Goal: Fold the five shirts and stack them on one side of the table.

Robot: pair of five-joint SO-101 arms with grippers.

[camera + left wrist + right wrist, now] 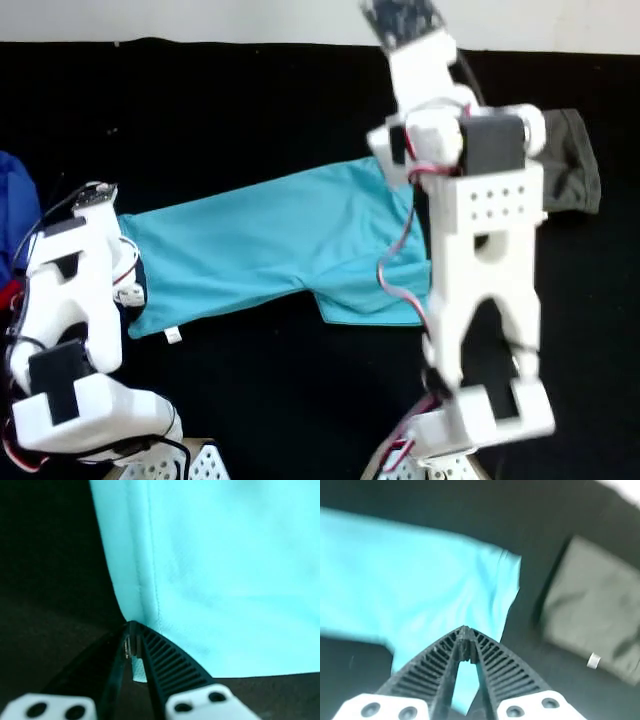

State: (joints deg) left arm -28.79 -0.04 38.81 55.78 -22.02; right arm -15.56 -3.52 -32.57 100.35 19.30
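Your left gripper held the teal shirt at its hem | your right gripper sat closed above it | folded dark shirt lay nearby.

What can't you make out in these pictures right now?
- Grey shirt, high view: the right arm covers part of it.
- Blue and red cloth, high view: cut off by the picture's edge, so what it is stays unclear.
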